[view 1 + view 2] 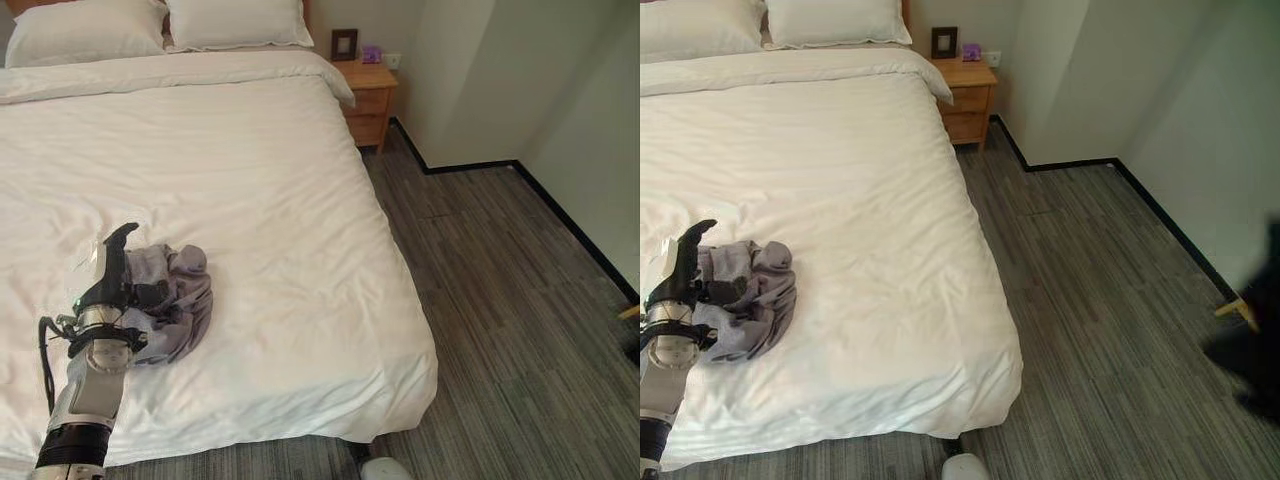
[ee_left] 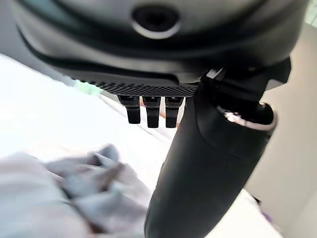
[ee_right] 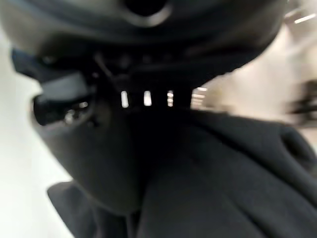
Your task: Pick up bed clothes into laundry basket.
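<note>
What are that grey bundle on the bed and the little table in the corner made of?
The grey bundle looks like soft, matte woven or knit fabric: it slumps in loose crumpled folds by the left hand. The little table looks like light wood with a smooth, slightly glossy finish, going by its warm honey colour and drawer fronts; a veneer can't be ruled out.

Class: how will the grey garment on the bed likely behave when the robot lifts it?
The grey garment lies crumpled in soft folds, so it is probably floppy and will droop from the left hand. It looks thin, likely light. A loose part may trail over the bed.

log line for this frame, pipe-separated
left hand on grey garment | fingers open against it, thumb up | right hand with dark cloth | bed
</note>
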### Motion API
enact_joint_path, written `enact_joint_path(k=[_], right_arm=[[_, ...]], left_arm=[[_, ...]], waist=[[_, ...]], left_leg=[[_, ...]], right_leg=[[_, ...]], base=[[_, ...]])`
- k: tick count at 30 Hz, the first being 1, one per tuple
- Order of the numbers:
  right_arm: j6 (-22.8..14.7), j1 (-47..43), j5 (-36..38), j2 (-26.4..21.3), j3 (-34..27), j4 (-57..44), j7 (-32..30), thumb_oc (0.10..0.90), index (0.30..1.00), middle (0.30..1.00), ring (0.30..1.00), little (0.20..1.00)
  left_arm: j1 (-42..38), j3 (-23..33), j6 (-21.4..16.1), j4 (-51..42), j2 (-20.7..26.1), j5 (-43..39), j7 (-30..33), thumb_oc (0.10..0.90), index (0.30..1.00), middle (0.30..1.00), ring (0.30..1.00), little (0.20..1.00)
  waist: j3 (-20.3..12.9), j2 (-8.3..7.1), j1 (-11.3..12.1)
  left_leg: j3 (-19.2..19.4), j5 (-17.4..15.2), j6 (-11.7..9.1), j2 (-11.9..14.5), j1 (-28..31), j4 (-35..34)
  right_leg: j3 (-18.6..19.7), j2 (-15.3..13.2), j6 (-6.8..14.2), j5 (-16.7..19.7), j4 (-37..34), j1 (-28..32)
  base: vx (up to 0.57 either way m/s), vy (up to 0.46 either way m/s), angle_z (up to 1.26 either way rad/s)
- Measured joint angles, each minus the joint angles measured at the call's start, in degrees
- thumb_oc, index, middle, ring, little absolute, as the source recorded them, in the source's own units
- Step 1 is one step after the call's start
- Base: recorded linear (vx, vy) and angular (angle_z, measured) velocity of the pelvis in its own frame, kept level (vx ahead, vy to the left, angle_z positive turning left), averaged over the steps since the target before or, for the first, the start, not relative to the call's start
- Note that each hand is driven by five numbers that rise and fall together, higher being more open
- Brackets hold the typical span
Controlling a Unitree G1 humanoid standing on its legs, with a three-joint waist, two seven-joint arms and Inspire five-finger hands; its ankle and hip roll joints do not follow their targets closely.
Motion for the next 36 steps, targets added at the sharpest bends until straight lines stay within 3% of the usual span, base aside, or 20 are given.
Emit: enact_joint_path(k=[4, 6, 7, 9, 10, 12, 15, 17, 19, 21, 25, 27, 30, 31, 36], right_arm=[[1.87, 0.16, -0.64, 0.09, 1.02, 4.27, 0.82, 0.4, 0.3, 0.3, 0.3, 0.3], [1.86, -0.18, -0.52, 0.21, 3.51, 4.17, 1.06, 0.4, 0.3, 0.3, 0.3, 0.3], [1.85, -0.42, -0.21, 0.43, 5.0, 3.65, 1.43, 0.4, 0.3, 0.3, 0.3, 0.3], [1.77, -3.03, 0.67, 0.47, 8.1, 3.33, 2.35, 0.4, 0.3, 0.3, 0.3, 0.3], [1.72, -3.39, 1.6, 0.6, 9.28, 2.48, 2.95, 0.4, 0.3, 0.3, 0.3, 0.3], [0.75, -3.15, 2.21, 0.61, 10.92, -1.0, 3.69, 0.4, 0.3, 0.3, 0.3, 0.3], [-1.73, -2.22, 2.3, 0.61, 11.7, -4.56, 3.89, 0.4, 0.3, 0.3, 0.3, 0.3], [-3.14, -2.23, 2.41, 0.61, 12.37, -6.3, 4.28, 0.4, 0.3, 0.3, 0.3, 0.3], [-4.21, -1.09, 2.34, 0.66, 12.83, -12.78, 5.38, 0.4, 0.3, 0.3, 0.3, 0.3], [-6.02, -0.86, 2.09, 0.67, 12.84, -16.11, 5.42, 0.4, 0.3, 0.3, 0.3, 0.3], [-7.08, -0.46, 1.6, 0.88, 12.67, -17.33, 5.48, 0.4, 0.3, 0.3, 0.3, 0.3], [-7.06, -0.3, 1.47, 2.41, 12.18, -17.33, 5.83, 0.4, 0.3, 0.3, 0.3, 0.3], [-7.06, -0.34, 1.41, 2.87, 11.94, -17.32, 5.84, 0.4, 0.3, 0.3, 0.3, 0.3], [-6.99, -0.26, 1.38, 3.24, 11.87, -17.29, 5.86, 0.4, 0.3, 0.3, 0.3, 0.3], [-7.77, -1.07, 0.55, 4.0, 11.38, -19.31, 4.91, 0.4, 0.3, 0.3, 0.3, 0.3]], left_arm=[[0.55, 0.41, 1.13, 4.28, 1.24, 0.9, -0.01, 0.8, 0.9, 0.9, 0.9, 0.9], [-1.76, -3.66, 1.62, 12.75, 3.18, 0.88, -0.92, 0.8, 0.9, 0.9, 0.9, 0.9], [-4.74, -7.07, 2.19, 20.3, 3.1, 0.82, -2.24, 0.748, 0.822, 0.822, 0.822, 0.822], [-7.46, -11.37, 3.37, 29.75, 1.63, -0.26, -5.18, 0.692, 0.738, 0.738, 0.738, 0.738], [-10.06, -15.69, 2.02, 37.53, -0.05, -0.58, -5.65, 0.566, 0.549, 0.549, 0.549, 0.549], [-12.33, -17.94, 2.35, 44.27, -3.09, -0.76, -2.93, 0.511, 0.467, 0.467, 0.467, 0.467], [-15.49, -18.09, 2.36, 45.52, -1.28, -1.18, -2.65, 0.541, 0.512, 0.512, 0.512, 0.512], [-16.67, -18.26, 2.33, 46.18, -1.24, -1.88, -3.34, 0.4, 0.3, 0.3, 0.3, 0.3], [-17.25, -22.49, 2.32, 46.25, 0.09, -0.5, -3.44, 0.4, 0.3, 0.3, 0.3, 0.3], [-17.68, -22.42, 2.31, 46.23, 0.83, -0.15, -4.01, 0.4, 0.3, 0.3, 0.3, 0.3], [-19.62, -22.1, 1.97, 42.25, 3.62, -0.77, -4.99, 0.4, 0.3, 0.3, 0.3, 0.3], [-20.04, -22.03, 2.2, 33.48, 6.36, -0.98, -4.84, 0.4, 0.3, 0.3, 0.3, 0.3], [-21.94, -22.0, 1.76, 26.48, 7.5, -0.93, -4.43, 0.4, 0.3, 0.3, 0.3, 0.3], [-22.33, -22.0, 2.38, 14.68, 9.74, -0.63, -4.33, 0.4, 0.3, 0.3, 0.3, 0.3], [-30.66, -21.45, -1.61, -3.84, 11.72, 1.06, -0.83, 0.4, 0.3, 0.3, 0.3, 0.3]], waist=[[-0.84, 1.27, -0.01], [-1.57, 2.1, -0.46], [-1.76, 2.35, -0.97], [-1.86, 2.55, -1.87], [-1.85, 2.54, -2.95], [-1.9, 2.61, -3.66], [-1.97, 2.73, -4.17], [-1.97, 2.73, -4.76], [-1.94, 2.68, -5.52], [-1.65, 2.23, -5.81], [-0.47, 0.26, -5.71], [0.48, -1.41, -5.43], [0.75, -2.03, -5.59], [1.2, -2.77, -5.75], [1.6, -3.4, -7.8]], left_leg=[[1.02, -0.86, 0.77, -1.33, -0.07, -0.05], [1.47, -0.99, 0.79, -1.6, 0.04, -0.06], [1.41, -1.03, 0.78, -1.97, 0.15, -0.06], [1.65, -1.04, 0.88, -2.27, 0.08, -0.06], [1.54, -1.06, 0.92, -2.56, 0.14, -0.05], [1.88, -1.13, 1.02, -3.04, 0.6, -0.04], [1.89, -1.0, 0.83, -3.35, 0.62, -0.03], [1.88, -1.0, 0.86, -3.54, 0.76, 0.0], [3.05, -0.95, 0.85, -3.99, 0.43, 0.24], [3.93, -1.08, 0.88, -3.82, 0.52, -0.01], [4.88, -0.94, 0.69, -3.77, 0.88, 0.14], [4.78, -0.6, 0.56, -3.73, 0.86, 0.27], [4.81, -0.61, 0.57, -3.64, 0.92, 0.27], [4.78, -0.61, 0.57, -3.74, 0.84, 0.27], [5.06, -0.89, 0.91, -4.16, 0.85, 0.25]], right_leg=[[-0.26, -1.85, 0.25, -0.52, -0.33, -0.3], [-0.43, -1.92, 0.56, -0.58, -0.32, -0.45], [-0.2, -2.02, 1.04, -0.26, -0.33, -0.5], [-0.13, -2.42, 1.3, -0.1, -0.33, -0.81], [-0.15, -2.68, 1.39, -0.02, -0.32, -0.58], [0.07, -3.15, 1.57, 0.67, -0.32, -0.39], [0.05, -3.35, 1.88, 1.15, -0.31, -0.44], [0.16, -3.43, 1.83, 1.24, -0.3, -0.66], [1.18, -3.28, 1.57, 2.62, 0.09, -1.69], [1.73, -3.17, 1.66, 2.55, 0.07, -1.92], [2.53, -2.95, 2.12, 2.15, -0.31, -2.28], [2.67, -2.7, 1.27, 2.89, 0.08, -2.36], [2.8, -2.65, 1.11, 3.22, 0.11, -2.38], [2.87, -2.67, 1.14, 3.58, 0.13, -2.44], [3.16, -2.87, 2.22, 4.91, 0.16, -2.46]], base=[[-0.02, 0.018, -0.11], [-0.04, 0.032, -0.13], [-0.03, 0.02, -0.05], [-0.01, 0.037, -0.05], [0.0, 0.043, 0.05], [-0.01, 0.009, -0.02], [-0.03, 0.011, -0.04], [-0.05, 0.022, -0.02], [-0.04, 0.025, -0.2], [-0.04, 0.009, -0.27], [-0.05, 0.012, -0.1], [-0.04, 0.017, -0.03], [-0.03, 0.044, -0.04], [-0.03, 0.067, -0.01], [-0.09, 0.002, -0.04]])
